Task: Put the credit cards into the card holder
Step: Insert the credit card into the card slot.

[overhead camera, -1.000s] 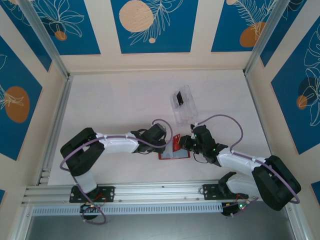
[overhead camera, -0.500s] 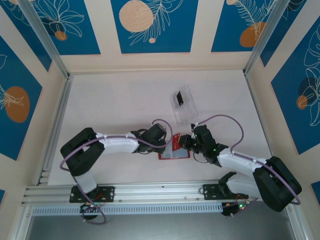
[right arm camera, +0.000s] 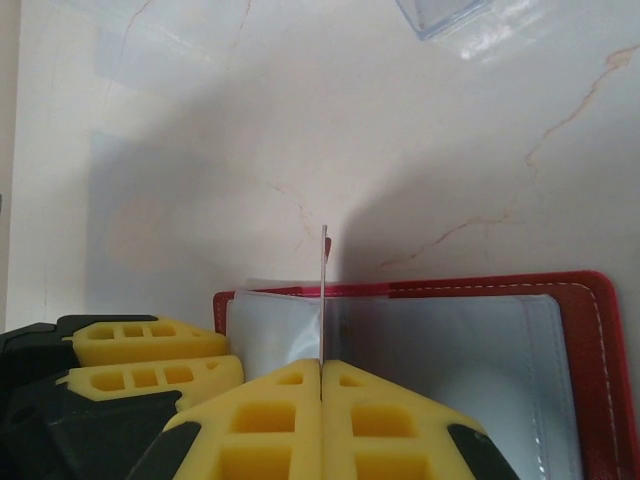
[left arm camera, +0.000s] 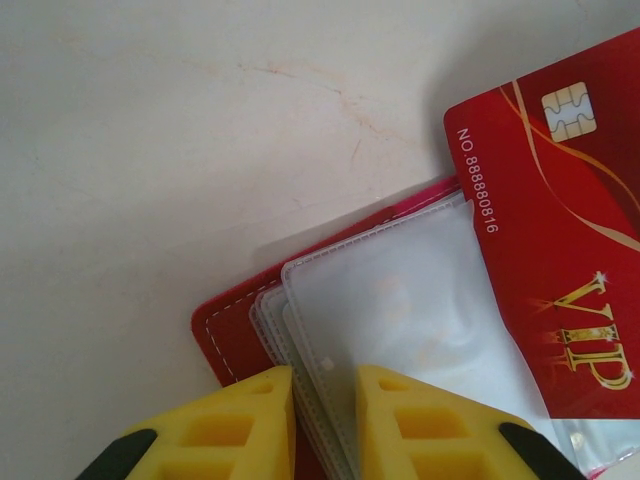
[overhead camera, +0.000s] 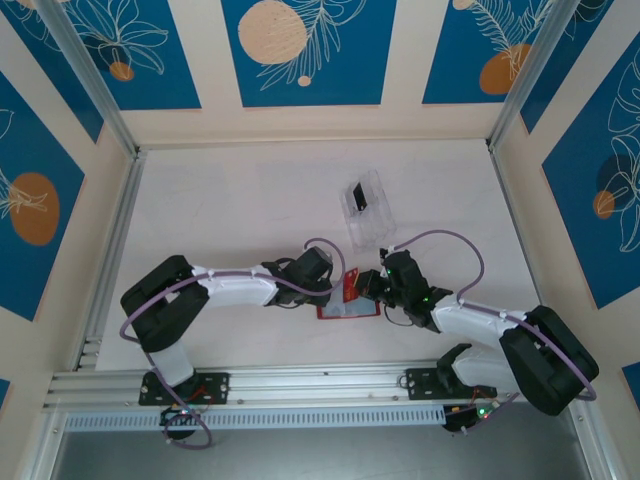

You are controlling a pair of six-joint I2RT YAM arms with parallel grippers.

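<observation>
I see the card holder [overhead camera: 345, 310] lying open on the table [overhead camera: 220, 200], close to the near edge and about midway between the left and right edges, with its pale shiny sleeves facing up. My left claw [left arm camera: 325, 400] comes in from the left and is nearly closed. Its 2 yellow fingers [left arm camera: 250, 420] pinch the stacked edge of the holder's clear sleeves between them. My right claw [right arm camera: 322, 365] comes in from the right and is closed tight on the red card [left arm camera: 560, 260]. In the right wrist view that card stands edge-on, rising straight up from between the pads over the holder's left half. From the left wrist, the card's printed face with chip and gold VIP lettering lies across the sleeves, and its chip end reaches out past the holder's red rim. I cannot tell whether any part of it is inside a pocket. Farther back, toward the middle of the table and a little right, sits the clear tray [overhead camera: 378, 225], well apart from the holder, with 1 black card [overhead camera: 356, 196] standing in it.
</observation>
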